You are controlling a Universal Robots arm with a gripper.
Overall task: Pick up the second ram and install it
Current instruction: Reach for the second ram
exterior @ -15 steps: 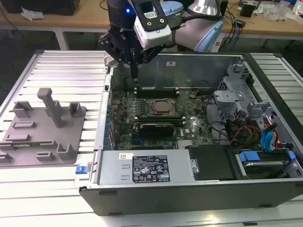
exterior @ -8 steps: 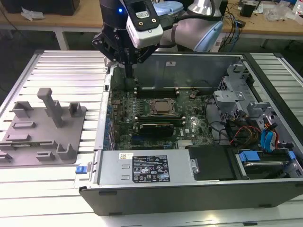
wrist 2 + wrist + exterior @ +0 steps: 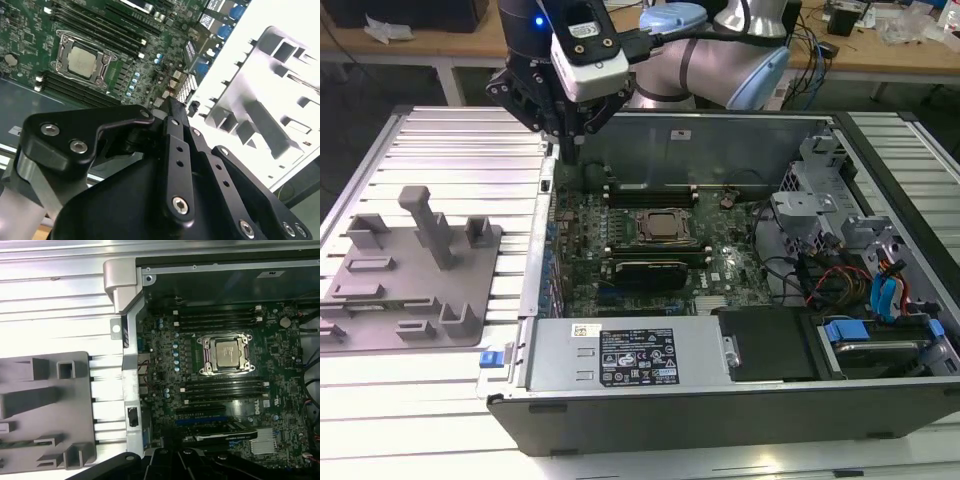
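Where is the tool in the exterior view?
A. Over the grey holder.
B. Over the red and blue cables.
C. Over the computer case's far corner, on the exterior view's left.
C: the tool hangs above the far corner of the computer case, with the grey holder off to the exterior view's left of it.

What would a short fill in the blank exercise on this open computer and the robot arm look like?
1. The hand hangs above the computer case's far corner at the exterior view's ___.
2. The second ram lies in the grey fixture, ___ the case.
3. The CPU socket sits on a ___ motherboard.
Missing words: left; outside; green.
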